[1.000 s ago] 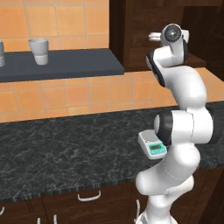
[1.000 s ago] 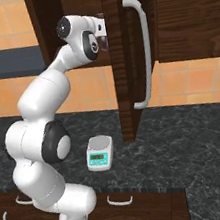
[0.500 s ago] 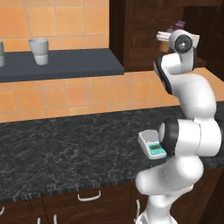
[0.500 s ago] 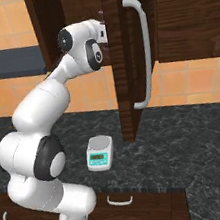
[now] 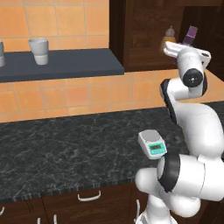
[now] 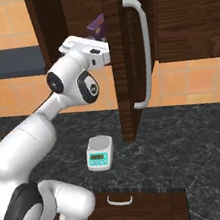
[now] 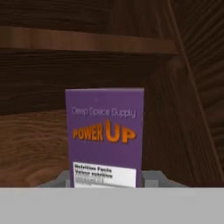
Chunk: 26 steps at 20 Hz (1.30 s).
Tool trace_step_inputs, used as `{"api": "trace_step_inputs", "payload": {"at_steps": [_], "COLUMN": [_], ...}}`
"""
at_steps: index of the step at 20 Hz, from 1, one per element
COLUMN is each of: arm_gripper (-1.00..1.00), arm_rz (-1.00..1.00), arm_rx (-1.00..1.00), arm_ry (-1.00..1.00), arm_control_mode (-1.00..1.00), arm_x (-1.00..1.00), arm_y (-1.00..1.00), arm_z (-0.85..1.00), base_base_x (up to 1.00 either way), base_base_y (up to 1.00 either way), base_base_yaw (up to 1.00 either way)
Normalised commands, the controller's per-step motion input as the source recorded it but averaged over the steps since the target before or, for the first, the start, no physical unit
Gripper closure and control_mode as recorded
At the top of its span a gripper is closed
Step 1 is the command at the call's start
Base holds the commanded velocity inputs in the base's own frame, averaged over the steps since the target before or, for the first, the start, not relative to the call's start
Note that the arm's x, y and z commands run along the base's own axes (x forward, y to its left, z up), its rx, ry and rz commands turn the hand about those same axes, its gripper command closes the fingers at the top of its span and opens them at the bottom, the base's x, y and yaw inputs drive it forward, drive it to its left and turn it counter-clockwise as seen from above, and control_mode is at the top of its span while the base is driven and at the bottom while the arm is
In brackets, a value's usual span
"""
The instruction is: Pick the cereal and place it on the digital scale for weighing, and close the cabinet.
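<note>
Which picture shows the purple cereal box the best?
The hand view. The cereal box faces that camera, so the upper part of its purple front, the orange "POWER UP" lettering and the pale label show. The left base view catches just a purple top corner behind the arm; the right base view a sliver beside the cabinet door.

There is 1 cereal box (image 7: 104,138), 1 digital scale (image 6: 99,153), 1 tan bottle (image 5: 169,38), 2 cups (image 5: 39,50) on the shelf (image 5: 61,63), and 1 cabinet (image 6: 123,54).
</note>
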Motion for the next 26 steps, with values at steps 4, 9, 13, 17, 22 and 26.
{"api": "trace_step_inputs", "payload": {"at_steps": [4,9,13,17,22,26], "arm_gripper": [1.0,1.0,1.0,1.0,1.0,1.0], "arm_rz": [0.0,0.31,0.46,0.32,0.17,0.17], "arm_rx": [0.01,0.0,-0.06,-0.13,-0.09,-0.11], "arm_ry": [-0.03,0.09,0.04,0.0,0.0,0.0], "arm_control_mode": [-1.0,-1.0,-1.0,-1.0,-1.0,-1.0], "arm_x": [-1.0,-0.96,-0.57,-0.11,0.09,0.18], "arm_y": [0.88,0.41,0.25,0.11,0.02,0.02], "arm_z": [-0.01,-0.23,-0.41,-0.27,-0.22,-0.44], "base_base_x": [0.0,0.0,0.0,0.0,0.0,0.0], "base_base_y": [0.0,0.0,0.0,0.0,0.0,0.0], "base_base_yaw": [0.0,0.0,0.0,0.0,0.0,0.0]}}
